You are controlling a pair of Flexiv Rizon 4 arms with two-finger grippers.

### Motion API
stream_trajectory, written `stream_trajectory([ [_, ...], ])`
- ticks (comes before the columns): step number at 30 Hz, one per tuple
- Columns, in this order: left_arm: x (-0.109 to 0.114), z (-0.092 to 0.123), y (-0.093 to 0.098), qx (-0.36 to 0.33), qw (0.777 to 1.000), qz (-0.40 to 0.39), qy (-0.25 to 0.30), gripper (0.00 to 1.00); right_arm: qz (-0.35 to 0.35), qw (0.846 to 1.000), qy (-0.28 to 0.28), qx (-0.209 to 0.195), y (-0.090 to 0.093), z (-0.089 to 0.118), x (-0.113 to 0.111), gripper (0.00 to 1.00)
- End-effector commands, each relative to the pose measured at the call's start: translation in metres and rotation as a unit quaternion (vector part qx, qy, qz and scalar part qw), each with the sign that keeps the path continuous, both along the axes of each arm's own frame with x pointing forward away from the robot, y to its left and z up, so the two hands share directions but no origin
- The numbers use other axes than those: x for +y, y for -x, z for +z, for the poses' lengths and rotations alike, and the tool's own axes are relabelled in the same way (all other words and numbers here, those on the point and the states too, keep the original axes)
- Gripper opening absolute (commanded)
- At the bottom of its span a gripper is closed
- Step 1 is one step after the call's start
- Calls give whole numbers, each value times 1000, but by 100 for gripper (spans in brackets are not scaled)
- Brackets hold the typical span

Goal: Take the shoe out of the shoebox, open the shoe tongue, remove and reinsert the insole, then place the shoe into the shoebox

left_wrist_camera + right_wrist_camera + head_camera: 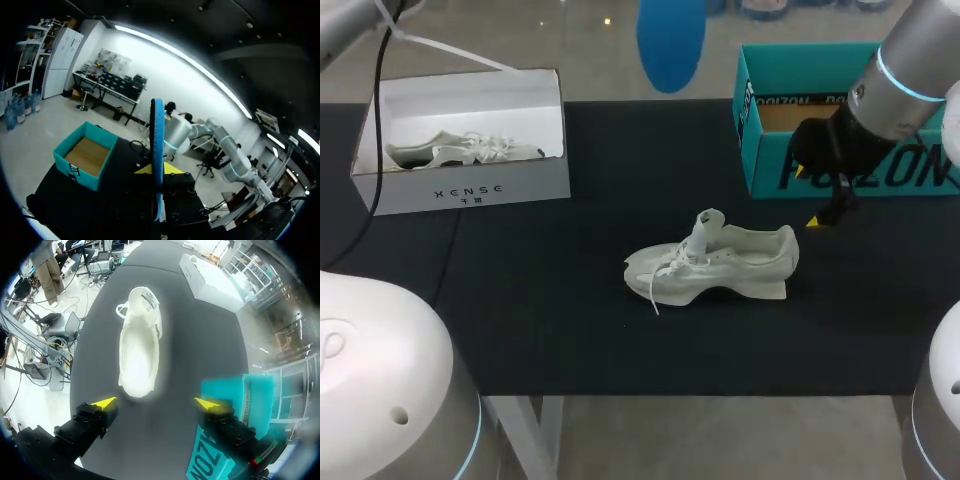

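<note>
A white shoebox [470, 190] sits at the upper left of the head view, with dark lettering along its front wall. A second shoe [455, 151], pale and laced, lies inside it. The box is stiff card with square corners and stands close to the far edge of the worktop [570, 330], a flat, matte black surface.

At the upper middle of the frame hangs a blue insole [671, 40], smooth and rounded. In the left wrist view the left tool [158, 170] grips this insole [157, 135] between its yellow tips. The insole stands upright and edge-on, a thin strip, high over the worktop.

The white shoe [720, 265] lies in the middle of the frame, toe to the left and thick sole down. Its tongue [706, 228] is pulled upright and a lace trails off the toe. Bare worktop surrounds it, and it is well apart from both boxes.

At the upper right stands the teal shoebox [768, 150], open-topped with a brown card floor and large dark letters on its front. The right tool [808, 196] hovers in front of it, near the shoe's heel but not touching. In the right wrist view the right tool [157, 403] is spread wide with nothing in it. The shoe [139, 352] lies ahead of it, heel nearest, with the teal shoebox [250, 395] beside one finger.
</note>
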State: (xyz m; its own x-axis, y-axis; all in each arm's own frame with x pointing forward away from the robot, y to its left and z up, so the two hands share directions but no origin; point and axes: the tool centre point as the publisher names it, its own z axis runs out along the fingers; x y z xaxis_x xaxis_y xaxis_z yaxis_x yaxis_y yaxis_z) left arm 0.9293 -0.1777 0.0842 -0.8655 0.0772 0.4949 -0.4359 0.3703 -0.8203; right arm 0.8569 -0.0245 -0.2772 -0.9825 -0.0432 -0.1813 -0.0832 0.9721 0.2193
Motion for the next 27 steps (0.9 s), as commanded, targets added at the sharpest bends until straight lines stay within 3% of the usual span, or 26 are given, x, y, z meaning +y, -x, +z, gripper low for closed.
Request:
stream_trajectory([
  [1, 0, 0, -1, 0, 1000, -1, 0, 0, -4, 1000, 17, 8, -2, 1, 17, 100],
  [14, 0, 0, -1, 0, 1000, -1, 0, 0, 3, 999, -4, 39, 0, -37, 50, 100],
  [27, 0, 0, -1, 0, 1000, -1, 0, 0, -3, 999, 0, 48, -7, -76, 65, 100],
])
